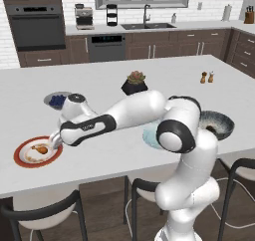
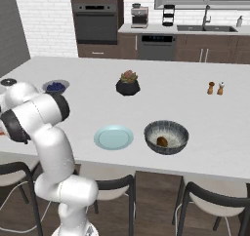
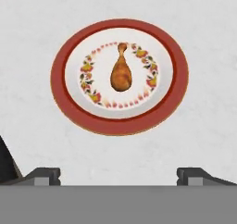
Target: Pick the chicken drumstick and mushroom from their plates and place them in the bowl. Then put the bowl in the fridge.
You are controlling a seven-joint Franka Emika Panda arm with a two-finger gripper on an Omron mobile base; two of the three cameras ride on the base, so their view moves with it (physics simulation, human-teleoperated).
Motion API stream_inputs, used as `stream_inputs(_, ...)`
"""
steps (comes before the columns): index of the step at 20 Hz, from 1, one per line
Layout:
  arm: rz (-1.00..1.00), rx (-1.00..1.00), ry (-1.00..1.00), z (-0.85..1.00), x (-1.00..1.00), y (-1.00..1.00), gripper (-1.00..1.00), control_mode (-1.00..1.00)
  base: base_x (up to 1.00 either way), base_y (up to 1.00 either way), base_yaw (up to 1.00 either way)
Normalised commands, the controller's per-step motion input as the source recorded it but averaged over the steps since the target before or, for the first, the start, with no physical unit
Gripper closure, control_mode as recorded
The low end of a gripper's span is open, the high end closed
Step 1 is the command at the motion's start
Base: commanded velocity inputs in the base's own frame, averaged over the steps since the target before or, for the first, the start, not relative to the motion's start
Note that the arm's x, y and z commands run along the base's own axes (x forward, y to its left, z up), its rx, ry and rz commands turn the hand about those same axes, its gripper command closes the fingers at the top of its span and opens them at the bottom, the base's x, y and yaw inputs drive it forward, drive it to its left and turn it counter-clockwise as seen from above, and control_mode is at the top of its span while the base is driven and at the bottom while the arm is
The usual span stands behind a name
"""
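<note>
mushroom in bowl, drumstick (plated)

Chicken drumstick: golden-brown, orange sheen. Its plate: white centre w/ broad red-orange rim, thin gold edge, inner ring of small red, yellow & green floral marks. 2nd plate: plain pale blue-teal. Bowl: dark grey outside, pale streaked grey inside; mushroom in it dark brown. Desk: white, faint mottling. Small bowl: grey w/ dark blue berries. Plant pot: black, plant green-pink. Arm white w/ dark joints.
</note>
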Motion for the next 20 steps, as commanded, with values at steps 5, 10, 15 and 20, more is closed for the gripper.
stream_inputs(5,0.07,-0.02,0.00,-0.02,0.45,0.67,-1.00,-1.00,0.00,0.00,0.00)
stream_inputs(10,0.02,0.00,0.03,-0.02,0.42,0.63,-1.00,-1.00,0.00,0.00,0.00)
stream_inputs(15,0.00,-0.05,0.08,-0.09,0.20,0.19,-1.00,-1.00,0.00,0.00,0.00)
stream_inputs(20,0.00,-0.05,0.11,-0.12,0.15,0.04,-1.00,-1.00,0.00,0.00,0.00)
